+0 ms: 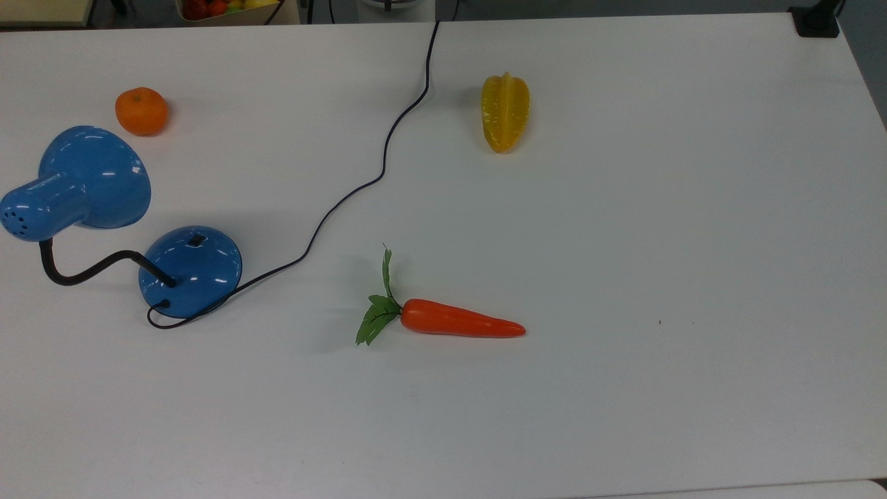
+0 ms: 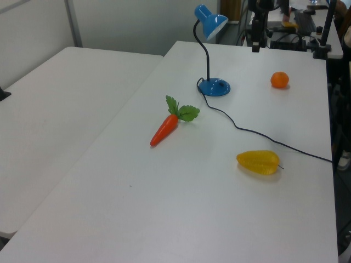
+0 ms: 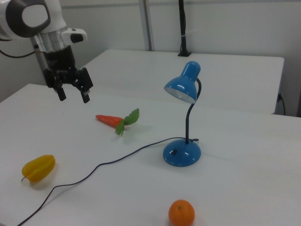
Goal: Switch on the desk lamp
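Note:
The desk lamp stands at the top view's left, its round blue base (image 1: 190, 270) on the white table and its bell-shaped shade (image 1: 93, 177) held up on a black gooseneck. A small black switch (image 1: 197, 240) sits on top of the base. In the right view the lamp's base (image 3: 182, 153) is at centre right, with the shade (image 3: 181, 89) facing down and to the right view's left; no glow shows in it. My gripper (image 3: 74, 98) hangs open in the air at the right view's upper left, far from the lamp and holding nothing. In the left view the lamp (image 2: 214, 86) is at the far end.
The lamp's thin black cord (image 1: 360, 190) snakes across the table to the far edge. A carrot (image 1: 457, 320) lies mid-table, a yellow star fruit (image 1: 505, 112) further back, and an orange (image 1: 141, 111) just behind the shade. A second white table (image 2: 55, 109) adjoins.

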Tool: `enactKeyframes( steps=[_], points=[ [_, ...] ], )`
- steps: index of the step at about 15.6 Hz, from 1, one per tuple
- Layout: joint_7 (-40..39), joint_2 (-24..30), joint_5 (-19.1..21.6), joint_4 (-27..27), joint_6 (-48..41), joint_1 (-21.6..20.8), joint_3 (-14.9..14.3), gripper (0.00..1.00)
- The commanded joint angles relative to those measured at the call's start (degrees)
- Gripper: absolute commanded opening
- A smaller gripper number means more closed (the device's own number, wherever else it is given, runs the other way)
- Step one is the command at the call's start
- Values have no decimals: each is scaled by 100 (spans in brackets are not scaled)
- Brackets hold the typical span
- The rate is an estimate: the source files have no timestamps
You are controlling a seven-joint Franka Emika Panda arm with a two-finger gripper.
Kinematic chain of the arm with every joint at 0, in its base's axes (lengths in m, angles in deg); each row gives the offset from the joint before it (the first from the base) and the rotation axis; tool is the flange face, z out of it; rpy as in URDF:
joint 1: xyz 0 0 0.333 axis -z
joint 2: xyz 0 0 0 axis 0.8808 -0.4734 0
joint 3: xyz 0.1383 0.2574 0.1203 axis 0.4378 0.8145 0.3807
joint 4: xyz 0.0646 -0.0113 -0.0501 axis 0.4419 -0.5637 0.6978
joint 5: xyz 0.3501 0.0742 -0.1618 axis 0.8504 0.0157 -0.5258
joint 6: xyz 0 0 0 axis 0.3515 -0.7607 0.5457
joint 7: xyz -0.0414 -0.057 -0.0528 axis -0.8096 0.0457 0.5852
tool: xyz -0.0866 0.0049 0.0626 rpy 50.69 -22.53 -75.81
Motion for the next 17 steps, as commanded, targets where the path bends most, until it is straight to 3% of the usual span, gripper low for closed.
enactKeyframes(
  steps=[1, 9, 10, 13, 15, 17],
  points=[
    [27, -60, -108, 124, -167, -51, -42, 100],
    [36, -122, -47, 176, -149, -16, -51, 100],
    [36, -122, -47, 176, -149, 10, -60, 96],
    [-17, -122, -21, 168, -140, 37, -51, 72],
    [-17, -183, -12, 168, -131, 28, -43, 47],
    [-8, -193, -3, 168, -114, 28, -42, 16]
  ],
)
